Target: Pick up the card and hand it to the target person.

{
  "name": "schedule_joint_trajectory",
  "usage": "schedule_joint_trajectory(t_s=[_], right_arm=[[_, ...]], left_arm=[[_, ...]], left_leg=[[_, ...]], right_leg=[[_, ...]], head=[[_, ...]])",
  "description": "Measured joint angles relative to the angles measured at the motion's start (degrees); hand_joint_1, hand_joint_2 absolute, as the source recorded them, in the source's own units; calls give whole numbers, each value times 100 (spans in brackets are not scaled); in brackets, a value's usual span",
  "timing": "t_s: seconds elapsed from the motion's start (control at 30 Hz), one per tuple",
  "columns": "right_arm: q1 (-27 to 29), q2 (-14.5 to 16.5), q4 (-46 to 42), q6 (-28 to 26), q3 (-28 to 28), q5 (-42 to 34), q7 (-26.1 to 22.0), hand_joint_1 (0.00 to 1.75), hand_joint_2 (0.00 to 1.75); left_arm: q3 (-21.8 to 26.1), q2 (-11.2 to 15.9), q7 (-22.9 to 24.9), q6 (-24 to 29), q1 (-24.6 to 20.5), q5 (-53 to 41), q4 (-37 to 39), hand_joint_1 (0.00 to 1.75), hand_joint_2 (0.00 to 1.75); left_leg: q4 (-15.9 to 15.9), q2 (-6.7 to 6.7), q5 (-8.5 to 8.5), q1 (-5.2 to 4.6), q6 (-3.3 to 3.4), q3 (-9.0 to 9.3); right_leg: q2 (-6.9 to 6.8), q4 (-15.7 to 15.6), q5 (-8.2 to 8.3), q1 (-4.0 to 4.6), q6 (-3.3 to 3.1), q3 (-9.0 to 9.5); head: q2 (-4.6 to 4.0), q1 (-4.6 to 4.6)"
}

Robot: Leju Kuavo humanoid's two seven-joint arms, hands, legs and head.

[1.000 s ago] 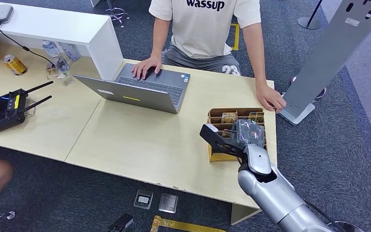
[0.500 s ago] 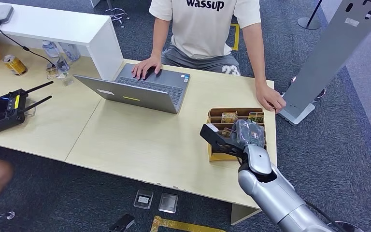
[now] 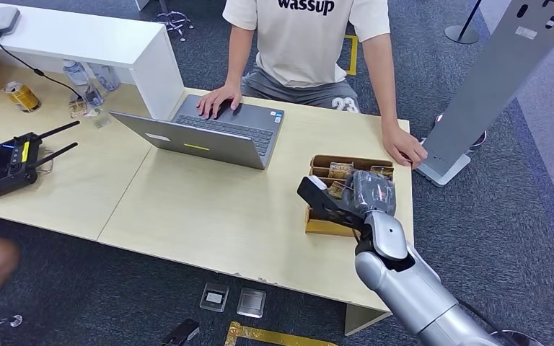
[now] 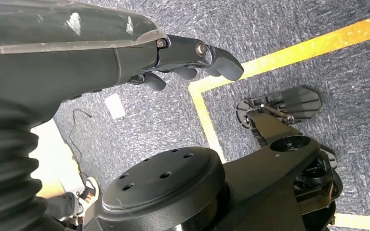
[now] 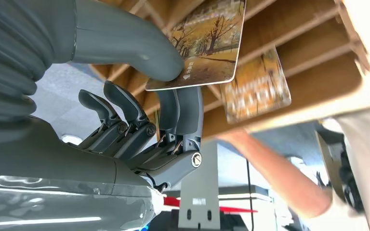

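In the right wrist view my right hand (image 5: 173, 96) pinches a picture card (image 5: 207, 45) between thumb and fingers, the card still among the slats of the wooden card box (image 5: 308, 29). A second card (image 5: 257, 86) stays in a slot beside it. From the head view the right hand (image 3: 364, 194) sits over the box (image 3: 328, 228) at the table's right end and the held card shows at the hand's left. The person (image 3: 306, 43) sits across the table, one hand (image 3: 404, 150) resting just beyond the box. My left hand (image 4: 188, 57) hangs over the carpet, fingers loosely apart, holding nothing.
An open laptop (image 3: 209, 137) stands mid-table under the person's other hand. A black remote controller, a can (image 3: 22, 96) and a white shelf (image 3: 79, 36) are at the left. A grey panel stand (image 3: 490, 79) rises right of the table.
My right hand has edged up and away from me with the card, and the box has shifted slightly with it. The person has stayed still.
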Motion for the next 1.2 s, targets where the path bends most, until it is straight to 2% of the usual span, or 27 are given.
schedule_joint_trajectory(t_s=[0.3,0.47,0.6,0.8,1.03,1.2], right_arm=[[178,-427,-2047,-180,-250,531,459,166,175],[414,-632,-3292,-316,-459,903,451,166,175],[469,-666,-3694,-551,-508,1208,250,166,175],[400,-614,-3524,-1232,-509,1455,-230,166,175],[24,-349,-2227,-2475,-508,1548,-717,166,175],[-83,-213,-1588,-2703,-547,1841,-808,166,175]], left_arm=[[8,1,32,43,27,89,0,0,175],[10,2,33,39,31,87,0,0,175],[7,0,32,9,27,47,0,0,175],[1,-7,3,-34,15,-58,-2,0,175],[-50,-36,32,-71,-75,-144,-2,0,175],[-82,-60,84,-78,-135,-174,-2,0,175]], left_leg=[[0,1,0,0,0,2],[0,2,0,0,0,4],[0,3,0,0,0,4],[0,3,0,0,0,2],[0,-1,0,0,0,1],[0,-2,0,0,0,-1]], right_leg=[[1,-1,0,0,0,-1],[2,-1,0,0,0,0],[4,-1,0,0,0,1],[3,0,0,0,0,3],[1,1,0,0,0,3],[0,1,0,0,0,1]], head=[[0,1],[0,1],[0,1],[0,1],[0,1],[0,2]])
